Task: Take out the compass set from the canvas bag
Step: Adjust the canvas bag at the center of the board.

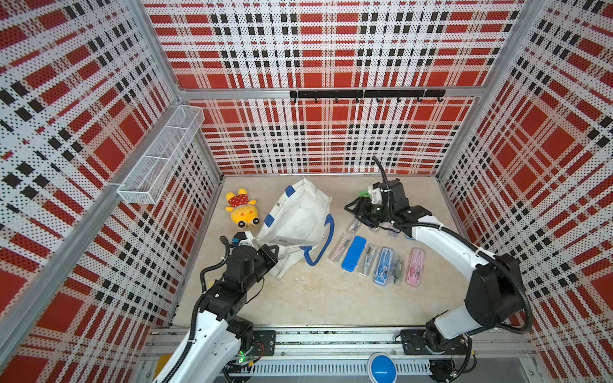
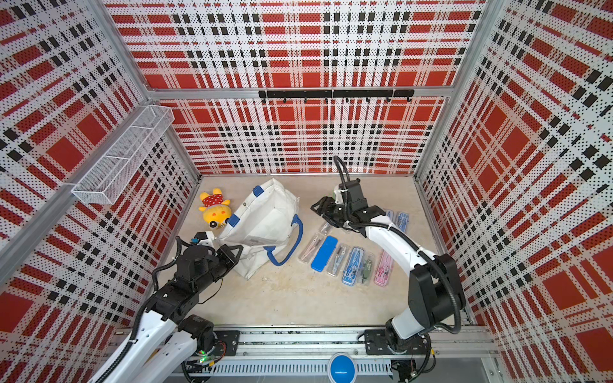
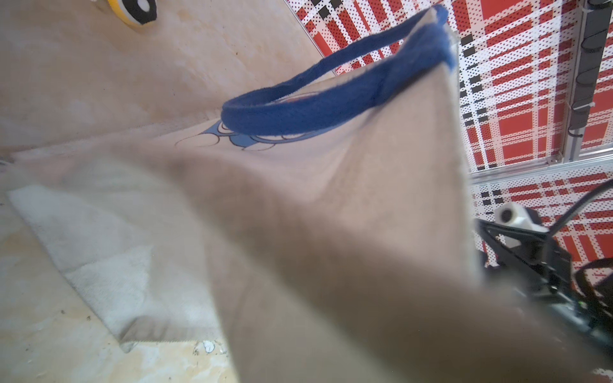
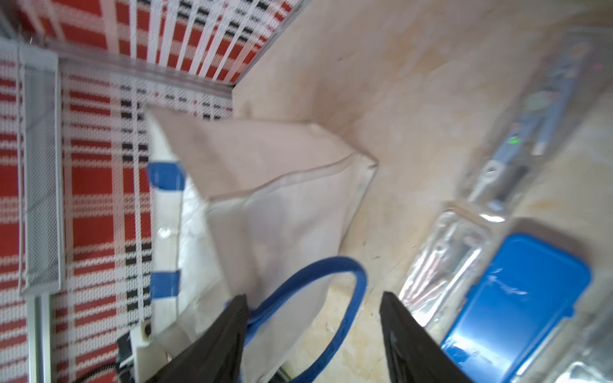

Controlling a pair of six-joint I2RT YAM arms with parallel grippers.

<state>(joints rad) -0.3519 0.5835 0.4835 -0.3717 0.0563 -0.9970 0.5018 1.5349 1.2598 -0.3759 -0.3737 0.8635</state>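
- the fingers [image 4: 229, 341] of the right gripper [image 4: 311, 341] stand spread wide with nothing between them; through the gap we see a blue handle [image 4: 363, 285] of the bag and bare table [image 1: 315, 298].
- in both top views this gripper hangs over a clear case [image 1: 353, 227] at the far end of the row of cases, just beside the bag's mouth side.
- the left gripper [image 1: 258, 243] meets the near-left edge of the canvas bag [image 1: 295, 219]; its fingers are hidden under cloth in the left wrist view, pressed together on a fold of the bag, and the fabric rises in a taut ridge from them.
- the canvas bag lies slumped on its side at left-centre of the table, between a yellow plush toy [image 1: 240, 207] and the cases, with its handle loop on the table towards them.
- compass sets lie out on the table right of the bag, side by side: a clear one with pink tools [image 1: 340, 252], a blue hard case [image 1: 354, 252], another clear one [image 1: 367, 260], a blue-tray set [image 1: 383, 265], a green one [image 1: 396, 267] and a pink one [image 1: 414, 267].
- two more blue sets [image 2: 401, 220] sit behind the right arm.
- we cannot tell whether anything is inside the bag.
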